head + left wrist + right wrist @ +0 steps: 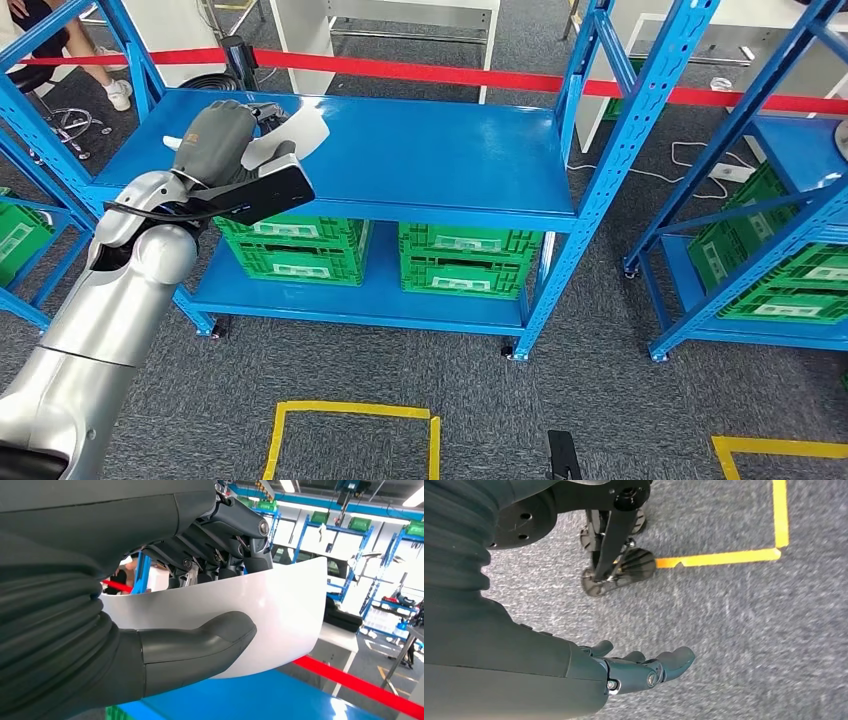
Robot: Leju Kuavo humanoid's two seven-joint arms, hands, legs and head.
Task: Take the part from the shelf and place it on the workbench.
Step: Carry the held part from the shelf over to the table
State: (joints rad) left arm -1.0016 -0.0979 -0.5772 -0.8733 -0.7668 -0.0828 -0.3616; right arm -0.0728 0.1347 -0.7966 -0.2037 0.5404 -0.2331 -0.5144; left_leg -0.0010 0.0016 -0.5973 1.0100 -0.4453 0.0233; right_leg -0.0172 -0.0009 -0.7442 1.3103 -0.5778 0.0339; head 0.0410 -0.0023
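A white curved sheet part [292,133] is over the left end of the blue shelf top [430,150]. My left hand [215,140] grips it. In the left wrist view the thumb [200,647] lies across one face of the white part [280,610] and the dark fingers [225,535] close on its other side. The part is lifted a little off the blue surface in that view. My right hand [634,667] hangs over grey carpet with its fingers loosely extended and nothing in them.
Green crates [465,260] fill the shelf's lower level. More blue racks with green crates [790,270] stand at right and far left. A red barrier tape [440,72] runs behind the shelf. Yellow floor tape [350,420] marks the carpet. A person's legs [100,70] stand at back left.
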